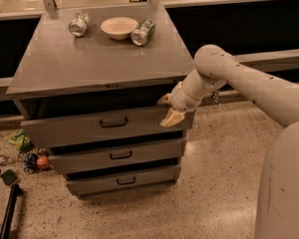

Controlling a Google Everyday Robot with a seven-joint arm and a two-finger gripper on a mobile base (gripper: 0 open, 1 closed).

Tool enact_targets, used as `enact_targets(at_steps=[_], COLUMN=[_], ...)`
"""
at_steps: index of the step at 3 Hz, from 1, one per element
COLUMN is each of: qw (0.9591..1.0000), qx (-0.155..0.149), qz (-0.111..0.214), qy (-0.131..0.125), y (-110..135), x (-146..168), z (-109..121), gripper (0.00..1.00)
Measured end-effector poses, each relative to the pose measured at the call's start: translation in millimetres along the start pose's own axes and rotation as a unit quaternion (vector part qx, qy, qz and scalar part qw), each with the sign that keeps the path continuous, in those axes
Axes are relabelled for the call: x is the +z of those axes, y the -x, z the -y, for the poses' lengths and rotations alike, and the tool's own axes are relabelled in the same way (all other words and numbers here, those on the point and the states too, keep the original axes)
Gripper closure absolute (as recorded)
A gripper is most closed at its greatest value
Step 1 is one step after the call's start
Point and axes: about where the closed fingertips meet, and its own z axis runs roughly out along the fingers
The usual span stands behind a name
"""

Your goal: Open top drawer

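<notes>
Across the right side of the frame runs the robot's pale arm point(249, 83), reaching from the lower right corner toward the centre, where the grey cabinet stands with its counter point(89, 63) filling the upper left. Directly under the counter sits the top drawer point(65, 131), its front standing a little forward of the cabinet with a dark gap above it, so the opening looks begun but far from finished. The two shallower drawers point(139, 151) below also stand slightly proud. The hand point(168, 109) is at the right end of the top drawer's upper edge, well apart from the small dark handle point(113, 123) at the centre of the front; its tan fingers point(172, 118) are spread, one above the edge and one lower against the front. The next move likely calls for a firm hold on that edge and a straight pull outward. Whether the fingers actually bear on the front is unclear, the drawer's inside is lost in shadow, and the arm's base is cut off. On the counter lie a bowl point(119, 27) and two cans point(78, 24).
</notes>
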Motion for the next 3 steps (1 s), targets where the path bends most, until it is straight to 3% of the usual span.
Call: enact_targets(at_steps=[1,2,3], qw=[1.0000,1.0000,1.0000], qx=[0.000,0.000,0.000], qz=[0.000,0.000,0.000], qy=[0.000,0.000,0.000], y=[3.4,6.9,7.0], x=[-5.6,-11.4,-11.5], z=[0.5,1.0,1.0], gripper=[0.89,0.99,0.76])
